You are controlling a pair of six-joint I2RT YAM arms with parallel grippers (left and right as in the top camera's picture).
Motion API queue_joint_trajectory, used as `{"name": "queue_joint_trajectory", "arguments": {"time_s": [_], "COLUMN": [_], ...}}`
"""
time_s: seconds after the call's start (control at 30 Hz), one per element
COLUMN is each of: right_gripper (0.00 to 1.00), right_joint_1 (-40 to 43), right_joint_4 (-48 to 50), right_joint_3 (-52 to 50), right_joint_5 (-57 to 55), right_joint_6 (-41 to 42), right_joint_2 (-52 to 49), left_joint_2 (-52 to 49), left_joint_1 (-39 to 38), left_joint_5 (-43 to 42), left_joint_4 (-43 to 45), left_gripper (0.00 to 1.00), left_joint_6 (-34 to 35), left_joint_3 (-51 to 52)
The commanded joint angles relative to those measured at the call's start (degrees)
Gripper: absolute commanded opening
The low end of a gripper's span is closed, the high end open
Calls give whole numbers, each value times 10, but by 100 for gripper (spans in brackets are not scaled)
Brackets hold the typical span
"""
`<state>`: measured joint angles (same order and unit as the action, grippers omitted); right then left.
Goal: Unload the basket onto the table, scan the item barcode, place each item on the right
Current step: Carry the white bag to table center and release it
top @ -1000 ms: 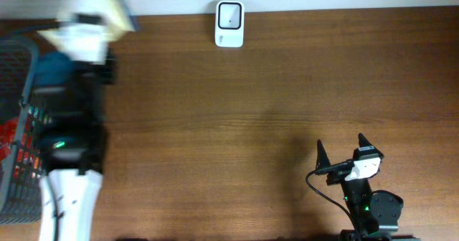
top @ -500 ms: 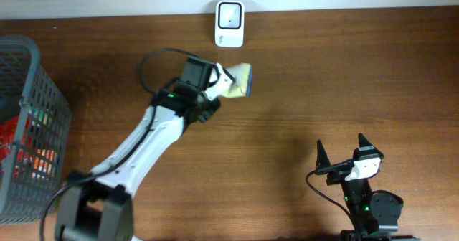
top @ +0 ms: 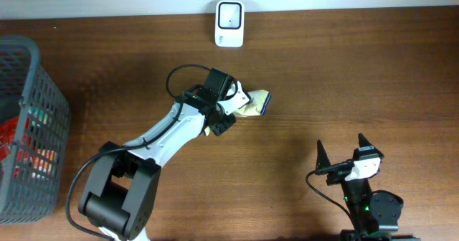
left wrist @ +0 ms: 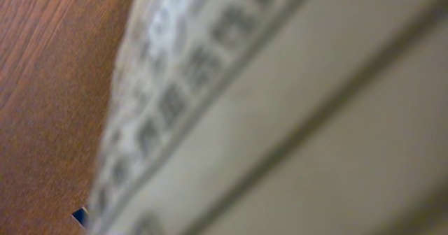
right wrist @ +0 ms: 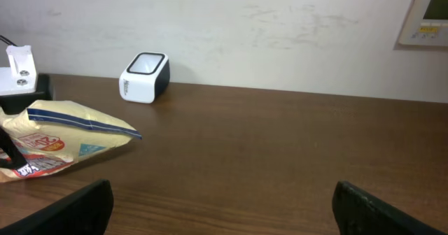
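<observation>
Left gripper (top: pixel 242 101) clamping end of yellow snack packet (top: pixel 258 102), jaws pressing tight on it. Packet sitting over middle of table (top: pixel 358 69), nearer far edge, well apart from white scanner (top: pixel 229 14) standing at far edge. Cannot tell whether packet is touching wood. Blurred packet print filling left wrist view. Right gripper (top: pixel 341 149) sitting near front edge, right of middle, fingers spreading wide, gripping nothing. Grey basket (top: pixel 29 90) standing at left edge.
</observation>
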<state>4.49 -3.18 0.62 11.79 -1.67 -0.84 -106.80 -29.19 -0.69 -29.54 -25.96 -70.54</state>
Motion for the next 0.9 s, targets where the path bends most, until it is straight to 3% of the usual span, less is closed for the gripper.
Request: {"name": "queue_joint_trajectory", "arguments": {"time_s": [0.0,0.03,0.07,0.1,0.17,0.23,0.27,0.4,0.6,0.7,0.73,0.87], "right_gripper": [99,99,99,99,99,99,99,99,99,98,99,99], "right_joint_1": [-3,-3,-3,-3,-3,-3,-3,-3,-3,-3,-3,-3], "right_joint_4": [-3,-3,-3,-3,-3,-3,-3,-3,-3,-3,-3,-3], "right_joint_3": [-3,-3,-3,-3,-3,-3,-3,-3,-3,-3,-3,-3], "right_joint_5": [-5,-5,-5,-5,-5,-5,-5,-5,-5,-5,-5,-5], "right_joint_6": [2,2,2,2,2,2,2,2,2,2,2,2], "right_joint_2": [5,5,5,5,5,5,5,5,5,5,5,5], "left_joint_2": [-1,-1,-1,-1,-1,-1,-1,-1,21,51,59,107], "left_joint_1": [-1,-1,-2,-2,-4,-7,-9,-21,-22,-22,-22,-21], "left_joint_5": [-15,-17,-22,-31,-58,-93,-104,-111,-111,-111,-111,-111], "left_joint_4": [8,10,10,10,10,15,17,23,14,14,14,14], "left_gripper": [2,9,24,25,23,5,4,30,44,79,97,99], "left_joint_6": [-7,-7,-7,-7,-7,-7,-7,-7,68,88,88,88], "left_joint_3": [-7,-7,-7,-7,-8,-8,-8,-8,-23,-36,-38,-46]}}
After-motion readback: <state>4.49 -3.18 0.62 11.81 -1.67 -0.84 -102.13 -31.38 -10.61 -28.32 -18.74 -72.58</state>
